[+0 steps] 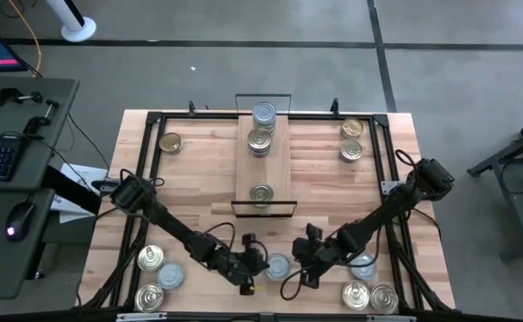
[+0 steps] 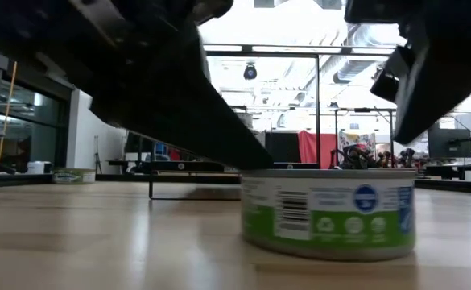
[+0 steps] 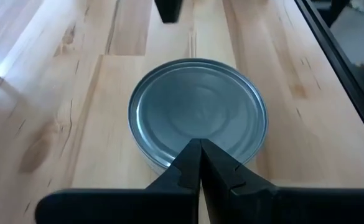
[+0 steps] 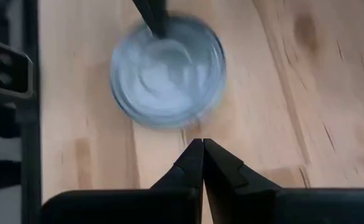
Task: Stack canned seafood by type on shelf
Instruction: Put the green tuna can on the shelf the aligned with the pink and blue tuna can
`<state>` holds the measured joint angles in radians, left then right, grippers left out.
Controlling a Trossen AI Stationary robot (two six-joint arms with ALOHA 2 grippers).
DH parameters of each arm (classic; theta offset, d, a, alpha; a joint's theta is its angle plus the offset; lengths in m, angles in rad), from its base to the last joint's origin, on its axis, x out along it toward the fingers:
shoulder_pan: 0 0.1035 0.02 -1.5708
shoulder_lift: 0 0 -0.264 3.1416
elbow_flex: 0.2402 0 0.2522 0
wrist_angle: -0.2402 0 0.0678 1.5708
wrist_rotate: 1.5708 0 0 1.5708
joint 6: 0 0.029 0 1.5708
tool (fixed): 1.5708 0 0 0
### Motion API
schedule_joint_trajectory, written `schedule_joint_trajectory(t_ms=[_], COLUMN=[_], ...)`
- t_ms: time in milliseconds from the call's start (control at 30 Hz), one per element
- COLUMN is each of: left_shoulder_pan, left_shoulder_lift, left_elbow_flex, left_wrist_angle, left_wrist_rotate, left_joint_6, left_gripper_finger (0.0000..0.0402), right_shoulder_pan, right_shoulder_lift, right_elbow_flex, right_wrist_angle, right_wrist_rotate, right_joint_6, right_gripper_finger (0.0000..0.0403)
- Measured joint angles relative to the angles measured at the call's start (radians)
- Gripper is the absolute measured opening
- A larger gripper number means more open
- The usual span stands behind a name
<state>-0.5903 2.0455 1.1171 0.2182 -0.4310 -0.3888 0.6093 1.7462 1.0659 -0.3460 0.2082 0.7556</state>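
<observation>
Two grippers: left gripper and right gripper are flanking one silver-blue tin at the table's near edge, fingers pressed together, gripping nothing.
Shelf: is carrying stacked tins mid-table.

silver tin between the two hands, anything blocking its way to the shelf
Nothing visible does. The silver tin sits on bare tabletop between the shut left hand and shut right hand; the stretch up to the shelf shows only wood.

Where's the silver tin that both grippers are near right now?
The silver tin sits at the table's near edge, between the shut left gripper and right gripper.
</observation>
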Motion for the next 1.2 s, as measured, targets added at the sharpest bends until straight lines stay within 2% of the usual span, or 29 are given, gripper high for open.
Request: schedule_joint_trajectory(t_ms=[167,367,567,1033,1200], left_shoulder_pan=[-0.003,-0.010,-0.027,-0.033,-0.041], left_shoulder_lift=[-0.037,-0.040,-0.043,-0.043,-0.044], left_elbow_flex=[-0.002,-0.003,-0.058,-0.062,-0.062], left_wrist_angle=[-0.010,0.002,0.040,0.022,0.002], left_wrist_rotate=[0.005,0.015,0.011,0.011,0.026], left_joint_6=[0.033,0.027,-0.025,-0.026,-0.028], left_gripper_finger=[0.0000,0.0000,0.0000,0.0000,0.0000], right_shoulder_pan=[-0.001,-0.001,-0.001,-0.007,-0.008], right_shoulder_lift=[0.035,0.122,0.140,0.140,0.140], right_elbow_flex=[0.000,-0.001,0.000,-0.001,0.061], right_wrist_angle=[-0.004,0.094,0.113,0.234,0.223], right_wrist_rotate=[-0.036,-0.095,-0.087,-0.061,-0.043], right_joint_6=[-0.005,-0.013,-0.002,-0.005,-0.054], right_gripper_finger=[0.0000,0.0000,0.0000,0.0000,0.0000])
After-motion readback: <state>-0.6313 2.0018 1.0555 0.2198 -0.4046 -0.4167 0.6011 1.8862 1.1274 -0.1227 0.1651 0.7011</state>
